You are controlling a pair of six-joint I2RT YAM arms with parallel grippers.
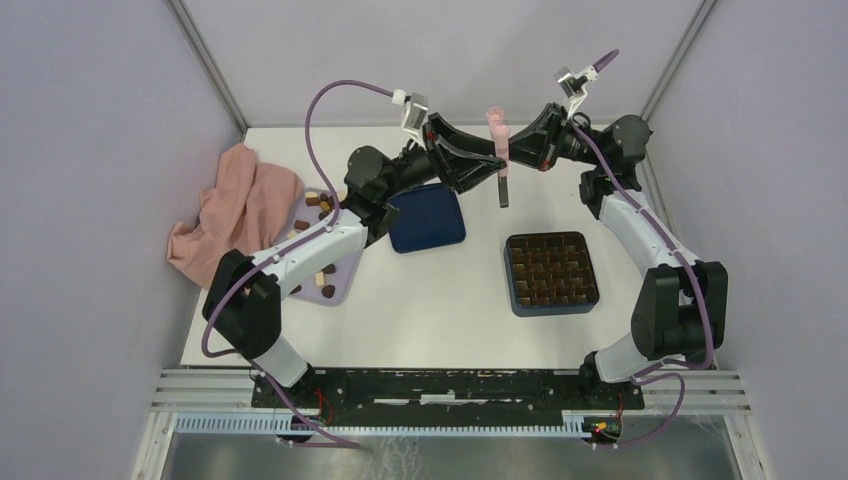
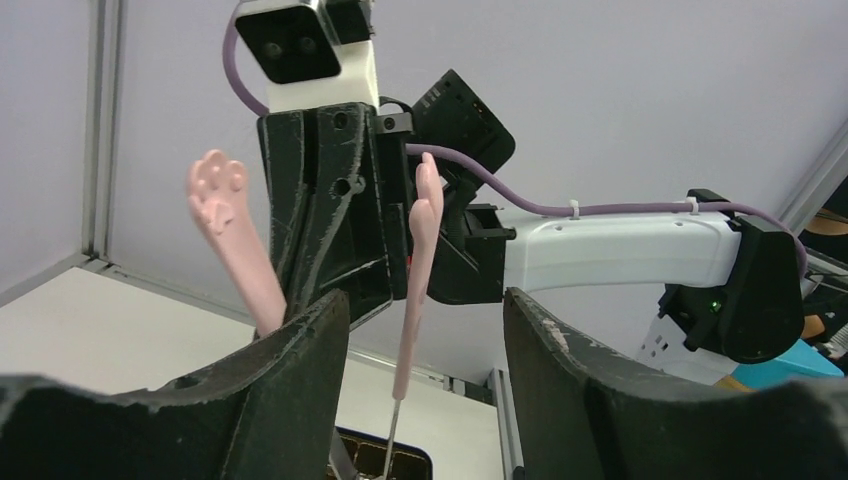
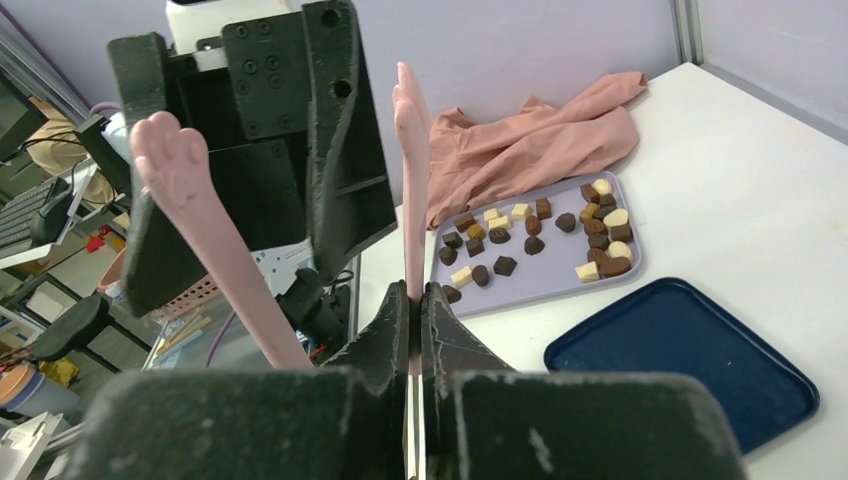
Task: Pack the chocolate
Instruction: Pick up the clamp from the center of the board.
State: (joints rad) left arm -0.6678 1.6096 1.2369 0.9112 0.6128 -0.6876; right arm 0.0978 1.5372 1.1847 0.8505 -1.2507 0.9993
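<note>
The chocolate (image 3: 530, 235), small dark, brown and cream pieces, lies on the lilac tray (image 3: 560, 285) at the table's left (image 1: 318, 205). High above the back of the table, my right gripper (image 3: 415, 295) is shut on one arm of pink tongs (image 3: 410, 170) with paw-shaped tips. The tongs' other arm (image 3: 195, 210) splays off to the side. My left gripper (image 2: 425, 300) faces the right one and is open. Its fingers stand on either side of the splayed tong arm (image 2: 420, 230) without touching it. In the top view the two grippers meet at the tongs (image 1: 497, 125).
A dark blue box (image 1: 551, 272) with brown grid compartments sits right of centre. Its flat blue lid (image 1: 427, 220) lies beside the lilac tray (image 1: 335, 285). A pink cloth (image 1: 240, 205) is bunched at the left wall. Walls close in the table at the back and sides.
</note>
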